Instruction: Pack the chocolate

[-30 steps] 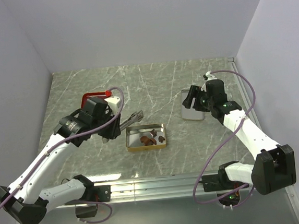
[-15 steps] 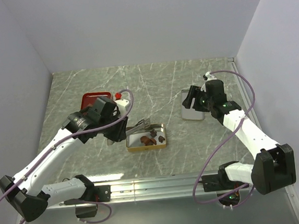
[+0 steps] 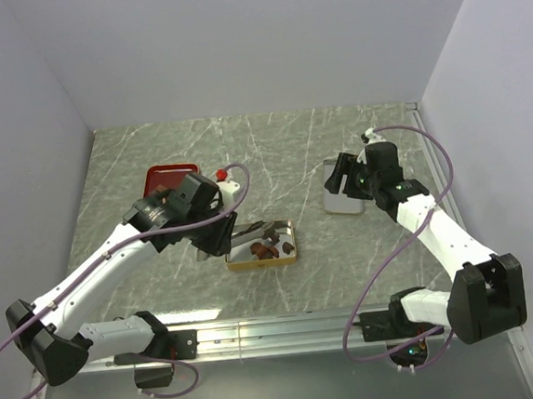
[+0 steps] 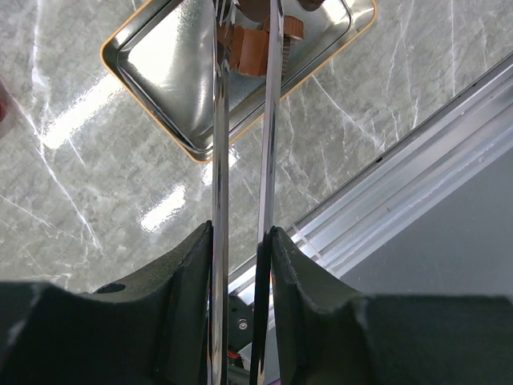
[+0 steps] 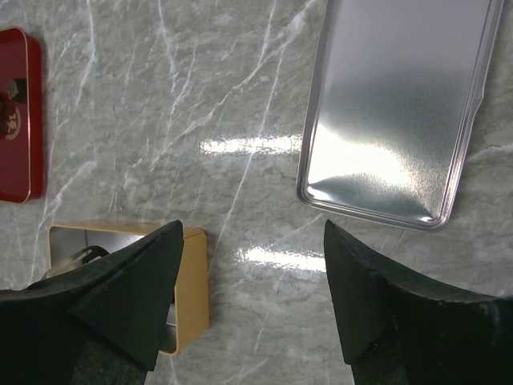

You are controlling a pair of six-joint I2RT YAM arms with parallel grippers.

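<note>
My left fingers (image 4: 218, 144) hold metal tongs with two long thin blades. They reach into the gold tin (image 4: 144, 76), which sits near the middle of the tabletop (image 3: 272, 152) with its long axis running left to right. The blades stand close together with only a narrow gap. One lump of the chocolate (image 4: 250, 54) lies in that gap at the tips, but I cannot tell whether it is pinched or just resting on the tin floor. The other lumps are bunched from the tin's middle toward its right end, and the left part shows bare shiny metal. The lumps look irregular, and the biggest one, near the blade tips, has a visible long axis.

My right fingers (image 5: 128, 297) are spread wide and hold nothing. A shallow silver lid (image 5: 393, 104) lies just ahead of them, not between them, showing only bare metal. It sits right of the gold tin and apart from it. A red tin (image 3: 164, 178) lies further left and farther back — what it holds I cannot make out.
</note>
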